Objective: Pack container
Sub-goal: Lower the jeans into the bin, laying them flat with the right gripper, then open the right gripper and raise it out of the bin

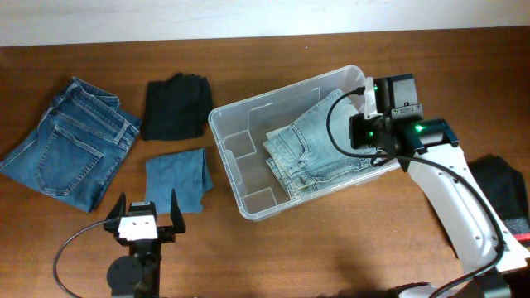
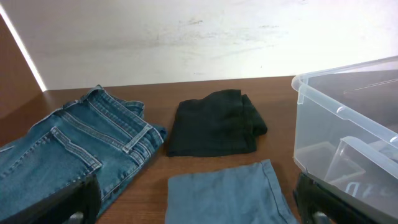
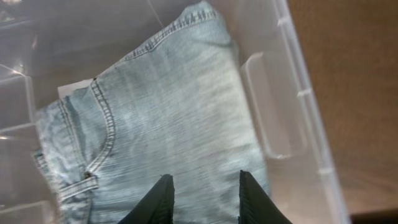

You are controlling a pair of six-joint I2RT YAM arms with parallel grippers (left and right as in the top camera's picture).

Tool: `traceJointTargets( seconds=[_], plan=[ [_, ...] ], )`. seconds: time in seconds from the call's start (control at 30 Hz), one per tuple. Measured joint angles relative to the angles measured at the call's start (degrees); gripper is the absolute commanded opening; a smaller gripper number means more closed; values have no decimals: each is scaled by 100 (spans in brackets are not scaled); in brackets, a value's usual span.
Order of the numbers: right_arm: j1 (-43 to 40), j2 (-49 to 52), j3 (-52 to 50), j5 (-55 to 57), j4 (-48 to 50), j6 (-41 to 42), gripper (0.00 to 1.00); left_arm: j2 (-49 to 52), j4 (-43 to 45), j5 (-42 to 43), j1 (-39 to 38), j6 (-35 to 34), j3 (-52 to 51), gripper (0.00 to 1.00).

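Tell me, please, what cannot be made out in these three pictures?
- Overhead: the black item at the right edge is cut off by the frame and partly behind the right arm. Its kind is unclear.
- Right wrist: the container floor is mostly covered by the pale jeans.
- Left wrist: the left gripper has its fingers cut off by the bottom edge.
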Motion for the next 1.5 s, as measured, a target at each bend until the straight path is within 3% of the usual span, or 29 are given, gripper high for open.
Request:
traceJointTargets(
  seconds=[0.07, 0.2, 0.57, 1.0, 1.2, 1.3, 1.5],
  plan=[
    [-20, 0, 0, -22, 13, -175, 9, 0, 0, 0, 0, -2, 0, 99],
    [-24, 0, 15, -308, -181, -367, 4, 0, 0, 0, 0, -2, 0, 99],
    [-24, 306, 33, -566, -835, -719, 4, 0, 0, 0, 0, -2, 0, 99],
    [-24, 2103, 70, 284, -841, -826, 4, 0, 0, 0, 0, 0, 0, 99],
    [-24, 2365, 181, 337, -780, -828, 4, 0, 0, 0, 0, 0, 0, 99],
    [-24, 2404, 476, 308, -1099, -828, 4, 0, 2, 0, 0, -2, 0, 99],
    [-24, 2430, 2033, 146, -2083, -815, 4, 0, 2, 0, 0, -2, 0, 99]
  ],
)
